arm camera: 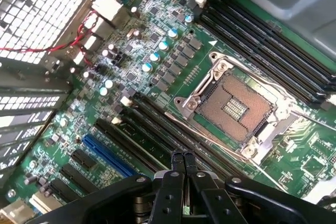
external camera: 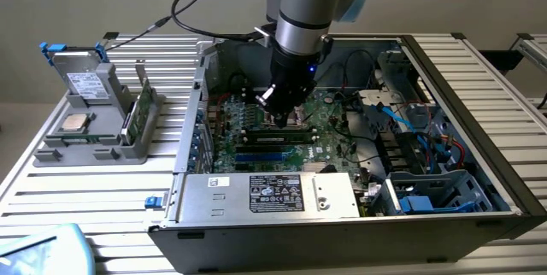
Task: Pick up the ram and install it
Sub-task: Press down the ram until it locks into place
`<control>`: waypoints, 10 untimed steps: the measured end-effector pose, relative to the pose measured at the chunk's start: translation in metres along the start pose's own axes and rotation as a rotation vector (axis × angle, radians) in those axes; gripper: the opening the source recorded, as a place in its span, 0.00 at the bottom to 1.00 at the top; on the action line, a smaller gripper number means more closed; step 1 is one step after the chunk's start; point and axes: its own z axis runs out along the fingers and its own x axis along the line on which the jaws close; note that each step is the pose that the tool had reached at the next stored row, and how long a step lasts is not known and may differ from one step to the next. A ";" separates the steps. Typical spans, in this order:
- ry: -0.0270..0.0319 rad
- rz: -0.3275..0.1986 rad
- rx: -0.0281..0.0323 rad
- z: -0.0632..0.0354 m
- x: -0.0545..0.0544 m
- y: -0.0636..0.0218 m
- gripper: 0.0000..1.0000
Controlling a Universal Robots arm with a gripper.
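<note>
The claw (external camera: 280, 120) is clenched with nothing in it, tips pressing on the ram (external camera: 275, 138), which lies in a motherboard (external camera: 329, 135) slot at 6 o'clock of the empty CPU socket (arm camera: 233, 109). I'd push straight down and evenly so the latches click.

A robotics lab: an opened computer case (external camera: 359, 159) on a slatted aluminium bench (external camera: 102, 179)

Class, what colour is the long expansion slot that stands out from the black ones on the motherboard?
Blue. The slot shows best in the wrist view, against the green motherboard.
</note>
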 end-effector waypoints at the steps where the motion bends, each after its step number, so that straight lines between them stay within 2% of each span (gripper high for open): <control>1: -0.0011 0.017 -0.0016 0.0000 0.000 0.0000 0.10; 10: -0.0106 0.166 -0.0162 0.0004 0.000 0.0000 0.10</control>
